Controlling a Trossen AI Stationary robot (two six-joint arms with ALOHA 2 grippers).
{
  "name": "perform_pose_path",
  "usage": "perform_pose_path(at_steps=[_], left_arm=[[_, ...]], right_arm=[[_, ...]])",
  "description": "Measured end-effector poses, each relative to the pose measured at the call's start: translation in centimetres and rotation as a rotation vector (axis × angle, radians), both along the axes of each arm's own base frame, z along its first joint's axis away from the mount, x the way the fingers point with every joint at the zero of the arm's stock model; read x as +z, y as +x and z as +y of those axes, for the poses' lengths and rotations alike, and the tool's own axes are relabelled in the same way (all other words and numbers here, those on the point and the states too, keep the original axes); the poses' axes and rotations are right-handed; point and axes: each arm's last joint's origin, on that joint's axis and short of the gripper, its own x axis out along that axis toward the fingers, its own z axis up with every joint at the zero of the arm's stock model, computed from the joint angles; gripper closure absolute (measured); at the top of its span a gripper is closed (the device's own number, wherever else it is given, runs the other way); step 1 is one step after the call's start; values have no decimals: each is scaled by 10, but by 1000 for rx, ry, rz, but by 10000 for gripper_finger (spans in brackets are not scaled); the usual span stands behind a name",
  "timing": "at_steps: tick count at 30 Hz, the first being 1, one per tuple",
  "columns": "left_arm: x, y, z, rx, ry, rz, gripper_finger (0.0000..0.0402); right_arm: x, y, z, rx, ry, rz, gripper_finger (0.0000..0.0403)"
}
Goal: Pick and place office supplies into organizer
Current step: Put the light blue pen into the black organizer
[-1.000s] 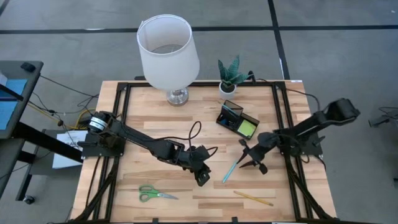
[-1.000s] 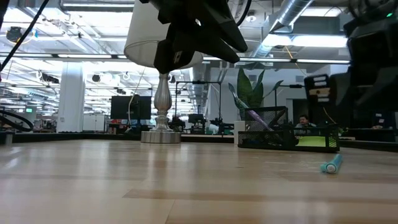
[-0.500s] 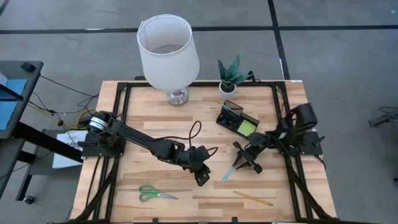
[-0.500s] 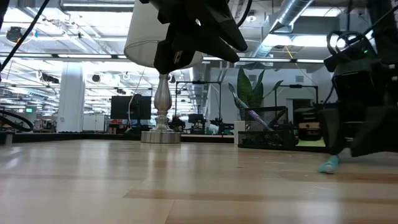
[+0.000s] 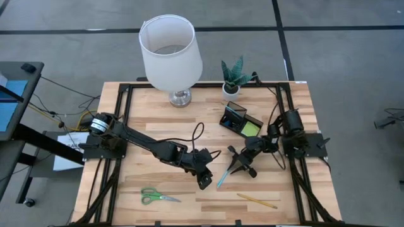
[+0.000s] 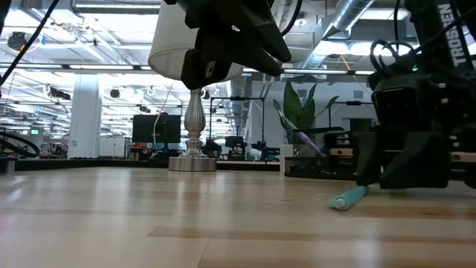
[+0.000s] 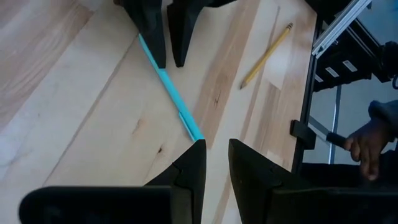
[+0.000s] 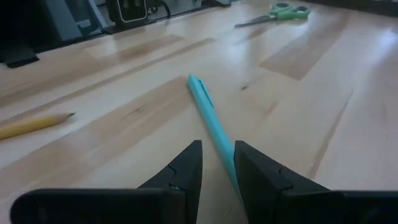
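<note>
**Over the teal pen: right gripper low at the table**

Near the front edge of the light wooden table (image 5: 158, 120) lie the green-handled scissors (image 5: 156, 197) and the yellow pencil (image 5: 257, 201), both apart from the arms. Further in, the slim teal pen (image 5: 223, 177) lies flat on the wood. The right gripper (image 5: 235, 166) stands over its upper end, its two dark fingers only a little apart with the pen running between them; whether they press it, I cannot tell. The left gripper (image 5: 204, 181) waits just beside the pen's other end, fingers narrowly parted, holding nothing. At the back stands the small black mesh organizer (image 5: 240, 122) with a lime sticky-note pad (image 5: 250, 130) inside.

Compared with one second ago, the right arm has folded inward, its gripper has travelled toward the left one, and the pen has shifted that way too.
</note>
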Motion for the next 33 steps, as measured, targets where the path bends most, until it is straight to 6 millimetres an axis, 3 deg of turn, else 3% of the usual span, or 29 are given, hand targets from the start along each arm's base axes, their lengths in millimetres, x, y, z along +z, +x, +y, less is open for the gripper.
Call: perform_pose_path(at_steps=[12,20,26,33], left_arm=[[0,-1,-3,-14,-99,34,341],[0,-1,-2,-22,-86,29,341],[0,-2,-4,-37,-95,37,341],[-1,-4,-7,-45,-92,50,341]], right_arm=[[27,13,2,-2,53,-137,316],[4,29,4,38,-72,-36,316],[-4,44,3,74,-28,-4,316],[-21,40,5,135,45,80,317]])
